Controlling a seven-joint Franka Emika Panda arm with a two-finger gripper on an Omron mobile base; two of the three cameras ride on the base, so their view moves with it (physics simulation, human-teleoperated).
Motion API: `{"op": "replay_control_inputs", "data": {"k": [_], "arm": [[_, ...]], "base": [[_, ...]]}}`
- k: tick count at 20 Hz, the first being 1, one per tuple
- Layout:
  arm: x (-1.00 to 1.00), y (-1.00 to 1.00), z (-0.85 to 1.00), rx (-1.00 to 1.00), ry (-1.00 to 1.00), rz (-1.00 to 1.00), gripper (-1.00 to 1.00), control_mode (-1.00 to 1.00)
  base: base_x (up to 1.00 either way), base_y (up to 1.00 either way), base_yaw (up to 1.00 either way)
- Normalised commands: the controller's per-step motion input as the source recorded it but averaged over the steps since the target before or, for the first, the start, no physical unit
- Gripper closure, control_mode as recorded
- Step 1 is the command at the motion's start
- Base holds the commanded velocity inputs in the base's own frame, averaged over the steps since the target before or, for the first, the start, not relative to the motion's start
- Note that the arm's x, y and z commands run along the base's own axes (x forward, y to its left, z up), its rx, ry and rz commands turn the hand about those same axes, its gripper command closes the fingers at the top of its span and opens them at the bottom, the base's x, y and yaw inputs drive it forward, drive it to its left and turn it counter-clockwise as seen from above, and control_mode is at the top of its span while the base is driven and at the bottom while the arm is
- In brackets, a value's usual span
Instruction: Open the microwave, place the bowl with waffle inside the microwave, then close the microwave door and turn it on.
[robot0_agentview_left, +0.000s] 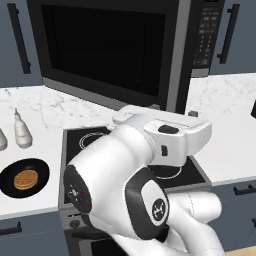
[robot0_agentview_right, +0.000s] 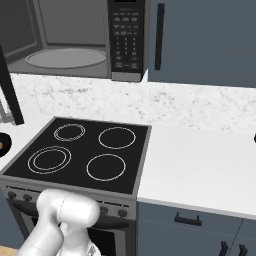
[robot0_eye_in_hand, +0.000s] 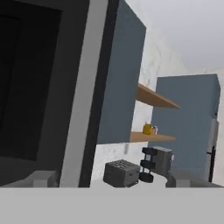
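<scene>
1. The tool (robot0_eye_in_hand: 113, 181) stands with its tips apart, one at each lower corner of the hand view. Nothing is between them, so it holds nothing and touches nothing. It sits just in front of the microwave door (robot0_agentview_left: 102, 50), whose grey frame and black window fill the left of the hand view.
2. The door hangs swung out, and the right base view looks straight into the microwave (robot0_agentview_right: 75, 40) at its light interior and turntable. I judge the opening step only partly done and pushing the door wider by its free edge the next thing to do.
3. The bowl (robot0_agentview_left: 10, 176) sits on the worktop (robot0_agentview_left: 45, 107) left of the stovetop (robot0_agentview_right: 80, 150), well apart from the tool, with the waffle (robot0_agentview_left: 26, 179) lying flat inside it.
4. What could go wrong:
   - The open door juts over the worktop, so an arm swinging left toward the bowl could clip it and push it shut or wider.
   - Two white bottles (robot0_agentview_left: 22, 131) stand near the bowl, and a wide approach could topple them.
   - The bowl is shallow, so a grip on its rim could slip or tilt it and slide the waffle out.
   - A bowl carried too high could strike the lower edge of the door or of the microwave's mouth.
</scene>
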Motion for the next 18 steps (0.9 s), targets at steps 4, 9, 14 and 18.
{"op": "replay_control_inputs", "data": {"k": [4,9,14,18], "arm": [[0.11,-0.94,-0.18,0.36,0.15,0.32,-1.00,-1.00],[0.00,-0.15,-0.34,0.29,0.24,0.71,-1.00,-1.00],[0.12,0.00,-0.08,0.37,0.18,0.76,-1.00,-1.00],[0.31,-0.06,0.00,0.42,0.17,0.70,-1.00,-1.00]], "base": [[0.00,0.00,0.00],[0.00,0.00,0.00],[0.00,0.00,0.00],[0.00,0.00,0.00]]}}
